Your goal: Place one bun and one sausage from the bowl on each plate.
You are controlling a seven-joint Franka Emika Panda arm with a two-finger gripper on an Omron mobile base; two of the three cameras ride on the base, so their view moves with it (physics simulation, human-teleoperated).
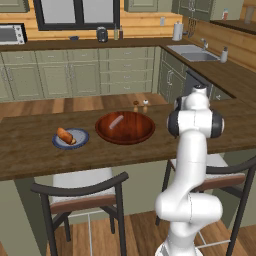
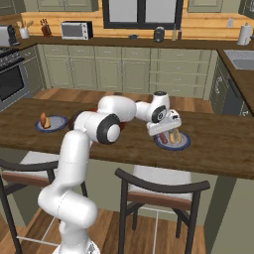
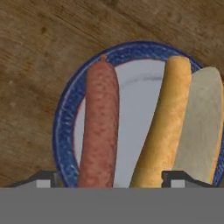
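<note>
On the wooden counter (image 1: 30, 155), bare wood runs along the near edge in front of the bowl (image 1: 125, 127) and the left plate (image 1: 71, 138), which lie just apart. Two small shakers (image 1: 140, 106) stand close behind the bowl toward the far edge. The right plate (image 2: 184, 143) has open counter beyond it toward the right end. Two chair backs (image 2: 158, 184) rise below the near edge, perhaps hindering a low approach.
</note>
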